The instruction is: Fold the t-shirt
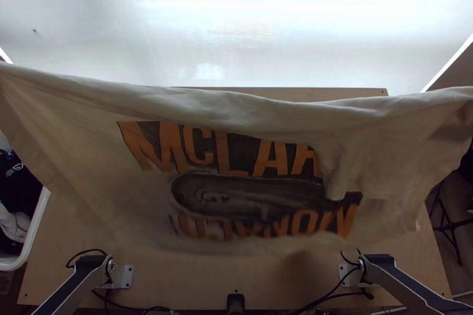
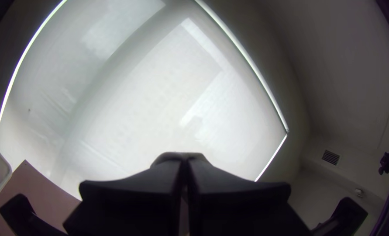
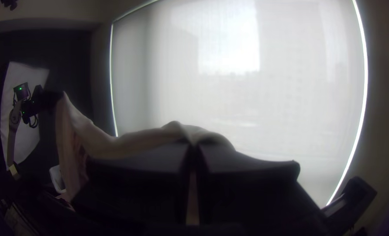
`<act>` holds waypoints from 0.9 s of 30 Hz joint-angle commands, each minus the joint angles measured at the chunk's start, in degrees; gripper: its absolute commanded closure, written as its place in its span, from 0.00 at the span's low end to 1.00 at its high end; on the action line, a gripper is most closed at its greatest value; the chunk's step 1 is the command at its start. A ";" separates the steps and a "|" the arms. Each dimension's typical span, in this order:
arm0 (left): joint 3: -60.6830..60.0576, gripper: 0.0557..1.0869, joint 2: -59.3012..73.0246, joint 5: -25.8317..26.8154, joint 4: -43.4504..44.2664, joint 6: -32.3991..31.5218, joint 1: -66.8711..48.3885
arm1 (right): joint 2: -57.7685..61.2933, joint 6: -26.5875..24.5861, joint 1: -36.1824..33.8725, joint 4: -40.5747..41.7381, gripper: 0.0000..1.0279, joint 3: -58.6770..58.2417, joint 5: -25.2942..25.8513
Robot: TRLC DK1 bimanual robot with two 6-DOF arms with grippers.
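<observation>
T-shirt (image 1: 248, 197) is held up over the table (image 1: 236, 273), spread between the two arms, its upper edge sagging slightly. One end is pinched by the closed left gripper (image 2: 184, 164), the other by the closed right gripper (image 3: 193, 146). The spreading step, before any fold, seems to be in hand; next, an even lowering onto the table is called for. Ample room is left above the table, but beside its left edge the basket (image 1: 36, 229) could be snagged.
</observation>
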 commanded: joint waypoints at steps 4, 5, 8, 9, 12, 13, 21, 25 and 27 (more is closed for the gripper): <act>-26.90 0.97 -1.56 2.04 4.65 3.71 -0.01 | 5.32 -5.51 -3.19 6.26 0.97 -22.23 0.22; -33.76 0.97 -2.18 2.75 7.99 3.80 -0.01 | 5.58 -5.60 -4.07 8.81 0.97 -28.20 0.04; -53.97 0.97 -3.67 3.98 19.15 5.12 -0.45 | 5.05 -5.60 -4.16 17.16 0.97 -47.10 0.04; -59.60 0.97 -3.32 4.42 21.87 5.73 -1.24 | 4.88 -5.25 -4.24 20.77 0.97 -53.69 0.04; -71.29 0.97 0.37 4.24 31.28 6.88 -2.03 | 5.05 -4.90 -3.80 31.66 0.97 -68.72 0.04; -73.31 0.97 2.57 3.63 33.92 7.32 -2.56 | 5.67 -4.72 -3.72 34.92 0.97 -71.97 0.13; -71.90 0.97 21.99 2.83 46.31 9.51 -3.79 | 17.18 -4.54 -3.37 42.39 0.97 -74.61 0.13; -67.07 0.97 29.82 2.31 47.89 10.39 -4.23 | 22.98 -4.28 -2.13 44.94 0.97 -72.15 0.22; -64.61 0.97 33.33 1.87 49.30 11.01 -4.49 | 26.50 -4.28 -1.70 46.08 0.97 -70.22 0.57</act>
